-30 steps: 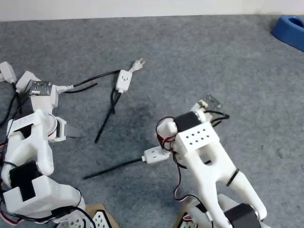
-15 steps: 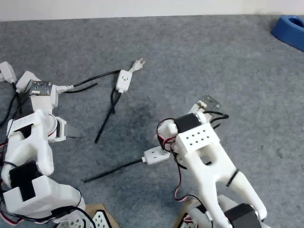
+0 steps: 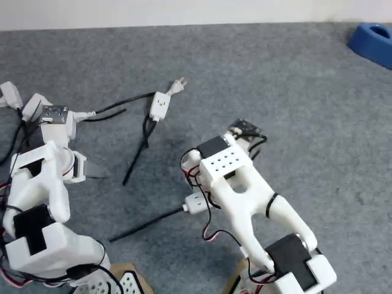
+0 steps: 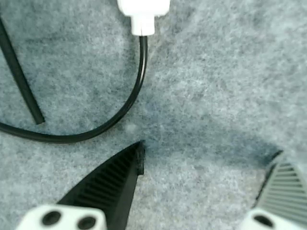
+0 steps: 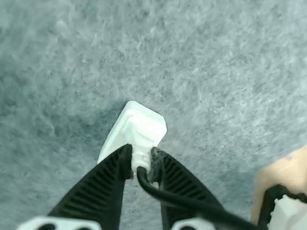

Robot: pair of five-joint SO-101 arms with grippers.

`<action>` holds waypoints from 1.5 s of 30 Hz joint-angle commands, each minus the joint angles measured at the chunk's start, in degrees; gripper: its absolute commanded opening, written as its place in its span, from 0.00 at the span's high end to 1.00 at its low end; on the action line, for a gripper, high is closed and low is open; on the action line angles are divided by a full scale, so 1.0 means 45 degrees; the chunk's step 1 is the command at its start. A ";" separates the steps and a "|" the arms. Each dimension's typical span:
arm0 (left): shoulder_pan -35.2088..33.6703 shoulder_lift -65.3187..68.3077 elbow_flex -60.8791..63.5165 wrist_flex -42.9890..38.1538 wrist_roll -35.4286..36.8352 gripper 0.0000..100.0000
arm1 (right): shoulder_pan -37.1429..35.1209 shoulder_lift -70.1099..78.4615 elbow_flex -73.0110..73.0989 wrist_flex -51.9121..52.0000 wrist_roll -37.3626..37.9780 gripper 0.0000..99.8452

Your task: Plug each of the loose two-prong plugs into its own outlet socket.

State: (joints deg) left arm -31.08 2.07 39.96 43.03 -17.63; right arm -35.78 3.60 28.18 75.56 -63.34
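Note:
My right gripper (image 5: 140, 160) is shut on the neck of a white socket block (image 5: 136, 130), where its black cord (image 5: 177, 199) leaves it. The high view shows that block (image 3: 195, 202) low on the grey carpet beside the right arm. A second white socket (image 3: 159, 105) lies farther back, with a loose two-prong plug (image 3: 177, 84) just beyond it. My left gripper (image 4: 206, 160) stands open over bare carpet at the left side (image 3: 86, 168), with a white cord end (image 4: 143, 12) and its black cable (image 4: 129, 103) just ahead.
More white plugs (image 3: 21, 101) and black cables (image 3: 138, 147) lie at the far left and across the middle. A blue container (image 3: 373, 37) sits at the back right corner. Cardboard (image 3: 131, 275) shows at the front edge. Bare carpet spreads to the right.
The right arm has swung to the left over the carpet, still holding the white socket block, which stayed almost in place. The left arm has not moved.

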 commanded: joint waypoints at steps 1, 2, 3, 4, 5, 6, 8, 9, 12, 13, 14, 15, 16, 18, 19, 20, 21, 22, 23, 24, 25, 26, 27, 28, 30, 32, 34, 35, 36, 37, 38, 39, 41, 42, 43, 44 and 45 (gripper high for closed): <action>0.0029 -0.0068 -0.0459 -0.0391 0.0078 0.62 | -0.0322 0.0674 -0.0010 -0.0147 0.1133 0.99; 0.0029 -0.0068 -0.0459 -0.0391 0.0078 0.62 | -0.0322 0.0654 -0.0029 -0.0166 0.1524 0.99; 0.0029 -0.0068 -0.0459 -0.0371 0.0078 0.62 | -0.0322 0.0654 -0.0088 -0.0166 0.1895 0.99; 0.0049 -0.0068 -0.0440 -0.0371 0.0078 0.62 | -0.0342 0.0654 -0.0225 -0.0166 0.2227 0.99; 0.0049 -0.0068 -0.0420 -0.0371 0.0078 0.62 | -0.0342 0.0654 -0.0322 -0.0166 0.2481 0.99; 0.0068 -0.0068 -0.0420 -0.0371 0.0078 0.62 | -0.0342 0.0654 -0.0440 -0.0166 0.2618 0.99; 0.0088 -0.0068 -0.0400 -0.0371 0.0078 0.62 | -0.0342 0.0635 -0.0713 -0.0049 0.2735 0.99; 0.0088 -0.0068 -0.0400 -0.0371 0.0078 0.62 | -0.0342 0.0635 -0.0830 -0.0049 0.2794 0.99; 0.0088 -0.0068 -0.0440 -0.0371 0.0059 0.62 | -0.0342 0.0654 -0.0928 -0.0049 0.3575 0.95; 0.0088 -0.0068 -0.0440 -0.0371 0.0059 0.62 | -0.0342 0.0654 -0.0928 -0.0049 0.3692 0.91; 0.0088 -0.0068 -0.0440 -0.0371 0.0059 0.62 | -0.0342 0.0654 -0.0928 -0.0049 0.3829 0.86; 0.0088 -0.0068 -0.0459 -0.0371 0.0059 0.62 | -0.0322 0.0654 -0.0928 -0.0068 0.3907 0.81; 0.0107 -0.0068 -0.0459 -0.0371 0.0059 0.62 | -0.0303 0.0654 -0.0928 -0.0107 0.4005 0.74; 0.0107 -0.0068 -0.0459 -0.0391 0.0059 0.62 | -0.0303 0.0674 -0.0889 -0.0147 0.4181 0.58; 0.0107 -0.0068 -0.0459 -0.0391 0.0059 0.62 | -0.0322 0.0674 -0.0889 -0.0166 0.4278 0.50; 0.0107 -0.0068 -0.0459 -0.0391 0.0059 0.62 | -0.0342 0.0674 -0.0889 -0.0166 0.4396 0.43; 0.0107 -0.0068 -0.0459 -0.0391 0.0059 0.62 | -0.0342 0.0654 -0.0889 -0.0166 0.4630 0.35; 0.0107 -0.0068 -0.0459 -0.0391 0.0059 0.62 | -0.0342 0.0654 -0.0889 -0.0166 0.4962 0.29; 0.0107 -0.0068 -0.0459 -0.0391 0.0059 0.62 | -0.0342 0.0654 -0.0869 -0.0166 0.5236 0.24; 0.0107 -0.0068 -0.0459 -0.0391 0.0059 0.62 | -0.0342 0.0654 -0.0830 -0.0127 0.5392 0.22; 0.0107 -0.0068 -0.0459 -0.0391 0.0059 0.62 | -0.0342 0.0654 -0.0791 -0.0068 0.5451 0.21; 0.0127 -0.0068 -0.0479 -0.0391 0.0059 0.62 | -0.0342 0.0654 -0.0733 -0.0049 0.5490 0.21; 0.0127 -0.0068 -0.0479 -0.0391 0.0059 0.62 | -0.0283 0.0615 -0.0557 -0.0049 0.5529 0.21; 0.0186 -0.0068 -0.0479 -0.0391 0.0059 0.62 | -0.0244 0.0518 -0.0400 -0.0107 0.5490 0.21; 0.0459 -0.0068 -0.0498 -0.0391 0.0039 0.62 | -0.0010 0.0010 -0.0107 -0.0322 0.5470 0.21; 0.0694 -0.0068 -0.0498 -0.0391 0.0039 0.62 | 0.0381 -0.0869 0.0127 -0.0654 0.5470 0.21; 0.0908 -0.0068 -0.0498 -0.0391 0.0039 0.62 | 0.0830 -0.2022 0.0381 -0.0908 0.5529 0.22; 0.0967 -0.0068 -0.0498 -0.0391 0.0039 0.62 | 0.1006 -0.2667 0.0576 -0.0850 0.5548 0.23; 0.1045 -0.0068 -0.0498 -0.0391 0.0078 0.62 | 0.1123 -0.3350 0.0830 -0.0752 0.5646 0.24; 0.1143 -0.0068 -0.0498 -0.0391 0.0078 0.62 | 0.1241 -0.4054 0.1123 -0.0498 0.5900 0.26; 0.1201 -0.0068 -0.0498 -0.0391 0.0078 0.62 | 0.1338 -0.4757 0.1416 -0.0205 0.6076 0.28; 0.1319 -0.0068 -0.0498 -0.0391 0.0098 0.62 | 0.1377 -0.5538 0.1612 0.0186 0.6232 0.30; 0.1534 -0.0068 -0.0498 -0.0391 0.0098 0.62 | 0.1573 -0.7140 0.1788 0.1084 0.6349 0.35; 0.1670 -0.0068 -0.0498 -0.0391 0.0098 0.62 | 0.1631 -0.7883 0.1748 0.1514 0.6447 0.37; 0.1807 -0.0068 -0.0498 -0.0352 0.0117 0.62 | 0.1670 -0.8488 0.1631 0.1963 0.6525 0.39; 0.1944 -0.0068 -0.0498 -0.0332 0.0117 0.62 | 0.1670 -0.9114 0.1612 0.2276 0.6603 0.42; 0.2120 -0.0068 -0.0498 -0.0332 0.0117 0.62 | 0.1651 -0.9543 0.1534 0.2589 0.6564 0.45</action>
State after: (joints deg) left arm -26.15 2.07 39.25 42.68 -17.80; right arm -29.19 -30.77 36.26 83.12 -34.77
